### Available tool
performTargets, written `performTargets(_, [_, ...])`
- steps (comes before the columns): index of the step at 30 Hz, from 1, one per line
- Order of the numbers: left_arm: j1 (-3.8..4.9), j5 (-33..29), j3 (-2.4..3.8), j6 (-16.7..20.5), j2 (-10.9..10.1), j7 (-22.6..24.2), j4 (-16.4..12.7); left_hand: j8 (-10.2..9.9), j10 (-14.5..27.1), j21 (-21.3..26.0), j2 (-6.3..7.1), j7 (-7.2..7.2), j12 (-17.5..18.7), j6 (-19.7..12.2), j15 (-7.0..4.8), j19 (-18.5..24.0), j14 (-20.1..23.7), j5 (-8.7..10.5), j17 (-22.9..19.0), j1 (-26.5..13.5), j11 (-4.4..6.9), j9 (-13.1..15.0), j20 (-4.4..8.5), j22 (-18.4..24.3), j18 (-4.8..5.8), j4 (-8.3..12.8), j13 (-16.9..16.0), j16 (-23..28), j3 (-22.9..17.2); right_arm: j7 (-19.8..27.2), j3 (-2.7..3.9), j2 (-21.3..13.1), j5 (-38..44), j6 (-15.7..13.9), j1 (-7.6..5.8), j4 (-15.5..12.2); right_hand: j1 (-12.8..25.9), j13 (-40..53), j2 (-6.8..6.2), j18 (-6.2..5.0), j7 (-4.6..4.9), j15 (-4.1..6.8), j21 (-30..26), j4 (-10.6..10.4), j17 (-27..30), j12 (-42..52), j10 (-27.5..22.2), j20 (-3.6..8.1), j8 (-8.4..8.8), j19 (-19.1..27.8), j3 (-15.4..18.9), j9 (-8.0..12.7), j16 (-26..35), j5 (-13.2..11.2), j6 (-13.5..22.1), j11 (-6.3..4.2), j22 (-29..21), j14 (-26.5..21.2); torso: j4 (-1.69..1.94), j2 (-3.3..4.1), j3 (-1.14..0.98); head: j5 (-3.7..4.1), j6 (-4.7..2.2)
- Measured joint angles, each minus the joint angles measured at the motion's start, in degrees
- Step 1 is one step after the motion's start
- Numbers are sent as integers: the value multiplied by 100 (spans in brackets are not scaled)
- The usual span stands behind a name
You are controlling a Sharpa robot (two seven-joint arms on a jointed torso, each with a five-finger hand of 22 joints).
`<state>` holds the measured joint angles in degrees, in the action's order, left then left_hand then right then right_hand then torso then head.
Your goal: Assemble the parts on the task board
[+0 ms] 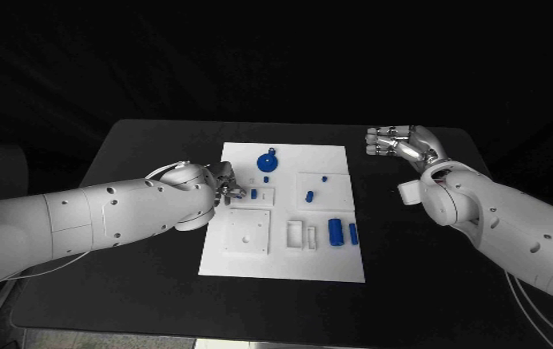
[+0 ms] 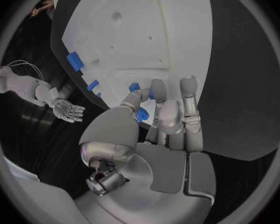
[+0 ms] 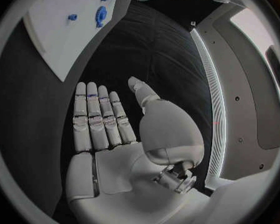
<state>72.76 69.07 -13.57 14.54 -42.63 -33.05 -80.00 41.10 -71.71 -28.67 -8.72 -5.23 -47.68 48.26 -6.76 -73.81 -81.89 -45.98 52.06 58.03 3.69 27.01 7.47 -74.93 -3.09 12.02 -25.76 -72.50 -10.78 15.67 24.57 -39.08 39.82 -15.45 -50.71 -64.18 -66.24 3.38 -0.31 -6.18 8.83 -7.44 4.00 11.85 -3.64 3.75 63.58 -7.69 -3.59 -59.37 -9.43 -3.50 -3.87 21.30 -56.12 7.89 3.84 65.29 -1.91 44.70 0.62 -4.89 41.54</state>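
The task board is laid flat in the middle of the black surface, and everything else can be placed off it. The left hand is parked over the board's left edge, about halfway along it; in the left wrist view its fingers are bent down onto the board with a small blue part right at the fingertips and another blue bit tucked under them, but whether anything is actually pinched can't be told from these shots, too much is hidden by the hand itself. A round blue part with a knob is seen near the board's far edge, two tiny blue pegs sit nearer the middle, a short blue piece lies just right of centre, and a bigger blue cylinder with a slimmer blue bar beside it is found toward the board's near right corner. The right hand is held well off the board's far right corner, above bare surface, nothing in it; the right wrist view shows it with fingers stretched out side by side and the thumb apart.
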Motion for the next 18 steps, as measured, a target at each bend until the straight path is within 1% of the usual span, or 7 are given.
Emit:
performTargets(13, [-3,-2,-4,-22,68,-2,73,18,0,0,36,15,0,16,0,0,0,1,-1,-36,-2,-11,0,1,0,0,-5,21,0,0,-1,27,3,42,0,25,0,0,0,0,0,0,0,0,0,0,0,-21,0,21,0,0,0,45,0,0,0,0,-1,0,-4,4,-13])
performTargets(18, [3,-2,1,-87,101,-10,112,35,8,30,36,17,0,17,0,0,0,78,-22,-36,-11,-36,0,1,0,1,-9,43,0,-1,-1,28,3,54,0,31,0,0,0,0,0,0,0,0,0,0,0,-21,0,21,0,0,0,44,0,0,0,0,-2,-1,-6,13,-9])
